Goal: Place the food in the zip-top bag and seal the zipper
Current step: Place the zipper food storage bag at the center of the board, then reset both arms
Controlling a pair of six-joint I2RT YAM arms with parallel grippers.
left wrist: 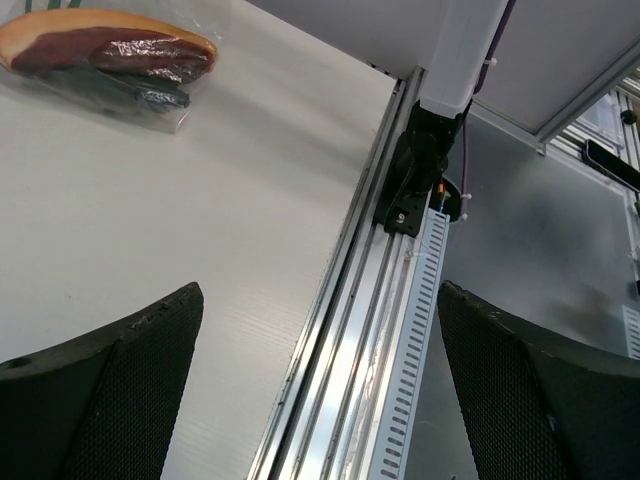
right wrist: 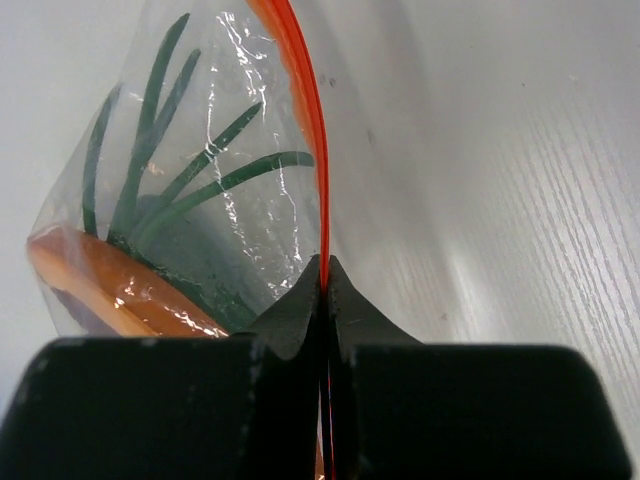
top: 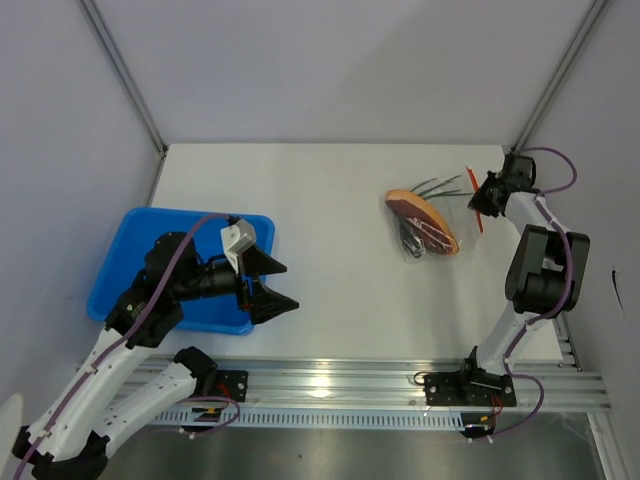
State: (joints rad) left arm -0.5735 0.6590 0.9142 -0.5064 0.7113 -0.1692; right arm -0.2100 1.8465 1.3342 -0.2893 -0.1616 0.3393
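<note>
Your right gripper clamps the zipper partway along; your left gripper gapes at eight o'clock. The glary zip-top bag veils the food on a white table.

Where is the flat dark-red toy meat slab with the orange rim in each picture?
Top external: the flat dark-red meat slab lies right of centre on the white table.
Left wrist: top-left corner.
Right wrist: bottom left, only its orange rim showing.
Shared landmark: the clear plastic zip-top bag around it in all three.
</note>
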